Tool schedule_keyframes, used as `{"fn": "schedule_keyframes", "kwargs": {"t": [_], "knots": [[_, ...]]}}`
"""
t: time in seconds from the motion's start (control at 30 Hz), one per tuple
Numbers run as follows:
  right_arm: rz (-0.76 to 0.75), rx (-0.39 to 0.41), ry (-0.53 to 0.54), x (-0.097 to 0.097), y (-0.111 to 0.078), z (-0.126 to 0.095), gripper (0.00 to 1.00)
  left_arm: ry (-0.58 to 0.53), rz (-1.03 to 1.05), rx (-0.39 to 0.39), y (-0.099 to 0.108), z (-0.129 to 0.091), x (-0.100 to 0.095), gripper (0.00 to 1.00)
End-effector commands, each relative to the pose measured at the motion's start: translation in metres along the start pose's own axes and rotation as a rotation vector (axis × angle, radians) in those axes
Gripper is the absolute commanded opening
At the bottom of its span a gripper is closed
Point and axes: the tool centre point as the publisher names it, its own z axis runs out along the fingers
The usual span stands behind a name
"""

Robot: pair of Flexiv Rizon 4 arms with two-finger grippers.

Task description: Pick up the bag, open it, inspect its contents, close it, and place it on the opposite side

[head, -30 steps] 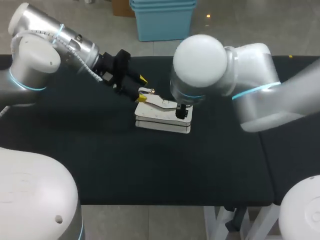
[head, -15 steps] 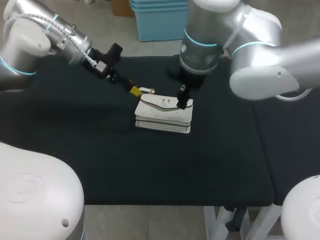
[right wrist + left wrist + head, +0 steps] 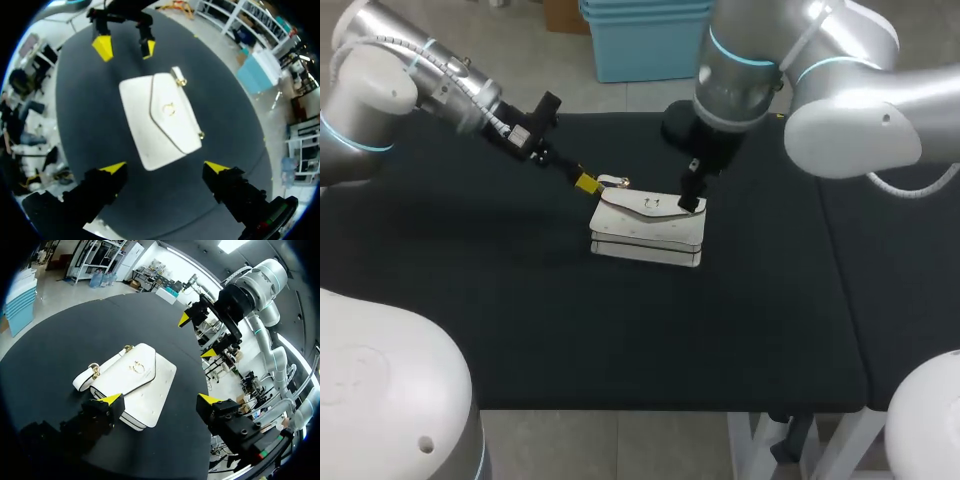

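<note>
The left pincer (image 3: pixel 585 183) gapes open just beside the strap end of the white bag (image 3: pixel 648 232), which lies flat, flap shut, in the middle of the worktop (image 3: pixel 520 330). The right pincer (image 3: pixel 691 198) hangs open over the bag's other end. Pickup seems the step in hand, calling next for a lowering and a firm close.

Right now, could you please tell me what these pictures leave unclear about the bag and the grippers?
- Bag contents: every view, the shut flap covers them.
- Right gripper tips: head view, its own fingers hide them.
- Bag's near corner: left wrist view, behind a finger of the left gripper.
</note>
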Motion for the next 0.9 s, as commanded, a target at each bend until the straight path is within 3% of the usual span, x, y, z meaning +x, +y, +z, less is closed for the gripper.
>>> {"fn": "schedule_keyframes", "kwargs": {"t": [0.03, 0.17, 0.3, 0.47, 0.67, 0.9], "knots": [[0.026, -0.012, 0.006, -0.008, 0.010, -0.004, 1.00, -0.074, -0.139, 0.014, -0.018, 0.005, -0.006, 1.00], [0.157, 0.043, 0.022, -0.017, 0.019, -0.008, 1.00, -0.213, -0.522, 0.075, -0.037, 0.008, -0.021, 1.00], [0.263, 0.075, 0.071, -0.021, 0.018, -0.014, 1.00, -0.249, -0.809, 0.083, -0.041, 0.003, -0.026, 1.00], [0.387, 0.092, 0.121, -0.025, 0.014, -0.021, 1.00, -0.299, -0.990, 0.040, -0.042, 0.003, -0.021, 1.00], [0.544, 0.095, 0.214, -0.019, 0.004, -0.014, 1.00, -0.255, -1.159, -0.009, -0.033, 0.014, -0.011, 1.00], [0.707, 0.081, 0.312, -0.016, -0.012, -0.001, 1.00, -0.358, -1.267, -0.085, -0.015, 0.022, -0.009, 1.00]]}}
